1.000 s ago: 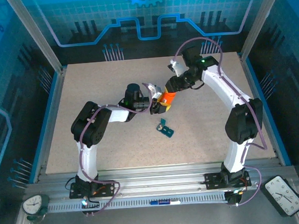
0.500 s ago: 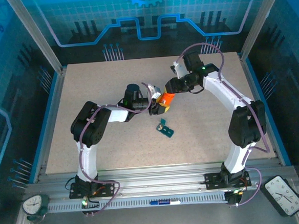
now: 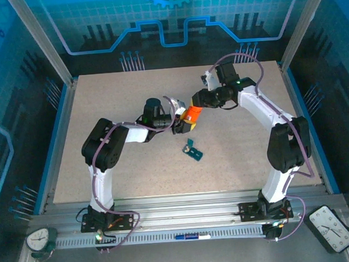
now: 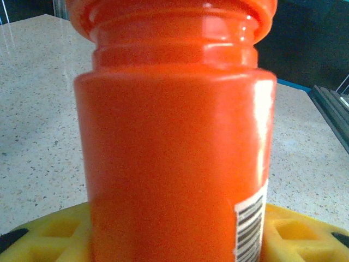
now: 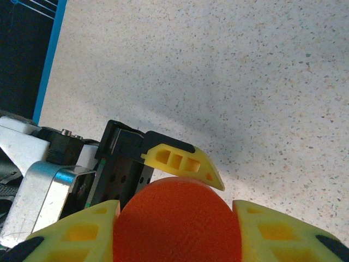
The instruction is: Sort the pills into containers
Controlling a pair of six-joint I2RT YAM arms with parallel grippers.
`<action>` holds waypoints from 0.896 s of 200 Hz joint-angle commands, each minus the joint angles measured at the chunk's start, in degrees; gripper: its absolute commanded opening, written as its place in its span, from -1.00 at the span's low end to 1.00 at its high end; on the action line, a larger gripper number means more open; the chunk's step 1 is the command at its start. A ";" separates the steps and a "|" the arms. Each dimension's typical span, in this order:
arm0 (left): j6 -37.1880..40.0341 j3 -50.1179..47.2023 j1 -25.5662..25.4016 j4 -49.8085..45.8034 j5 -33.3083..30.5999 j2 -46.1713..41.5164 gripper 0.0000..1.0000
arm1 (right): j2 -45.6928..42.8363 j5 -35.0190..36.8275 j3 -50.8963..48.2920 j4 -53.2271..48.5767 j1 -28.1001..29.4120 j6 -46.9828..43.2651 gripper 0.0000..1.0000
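An orange bottle (image 3: 191,114) with a barcode label hangs above the table's middle, held from both sides. My left gripper (image 3: 180,122) is shut on its body (image 4: 174,136), one yellow finger (image 4: 49,232) on each side. My right gripper (image 3: 197,102) is shut on its round orange top end (image 5: 177,221), a yellow fingertip (image 5: 283,232) pressed to each flank. One of the left gripper's fingers (image 5: 182,160) lies along the bottle. The dark-teal pill box, the containers (image 3: 193,151), lies on the table just in front of the bottle. The pills are out of view.
The speckled tabletop (image 3: 118,93) is ringed by a blue-edged frame and glass walls. Both arms reach in toward the middle, the left arm's elbow (image 3: 106,145) low at the left and the right arm's elbow (image 3: 286,141) at the right.
The right wrist has turned and swung a little toward the front, and the bottle has shifted slightly with it. Both grips are unchanged.
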 commanded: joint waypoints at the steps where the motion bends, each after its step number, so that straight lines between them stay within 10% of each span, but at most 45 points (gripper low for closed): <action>1: 1.12 1.92 -1.39 10.01 1.77 -3.82 -1.00 | 1.59 -5.82 1.02 -5.44 2.05 -0.11 -0.47; 66: 3.05 2.19 -1.38 7.80 1.77 -4.60 -1.00 | 2.52 7.05 7.31 -17.99 2.83 -13.03 -0.47; 179: 5.26 2.76 -1.74 4.58 1.59 -5.60 -1.00 | 4.13 2.80 6.48 -15.94 3.99 -9.09 -0.46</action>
